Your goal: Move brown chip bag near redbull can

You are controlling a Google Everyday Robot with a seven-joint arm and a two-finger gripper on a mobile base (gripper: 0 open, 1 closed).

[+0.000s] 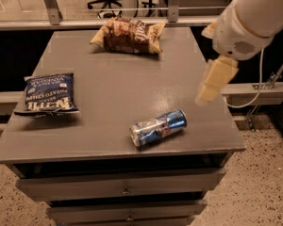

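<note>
The brown chip bag (128, 36) lies at the far middle of the grey table (118, 86), crinkly dark brown with tan edges. The redbull can (158, 127) lies on its side near the table's front edge, blue and silver. My gripper (213, 83) hangs from the white arm (247, 20) above the table's right edge. It is to the right of and a little beyond the can, well apart from the bag, and it holds nothing.
A dark blue chip bag (49, 93) lies at the table's left side. Drawers (125, 189) sit under the table front. A rail (132, 21) runs behind the table, and a cable (254, 91) hangs at the right.
</note>
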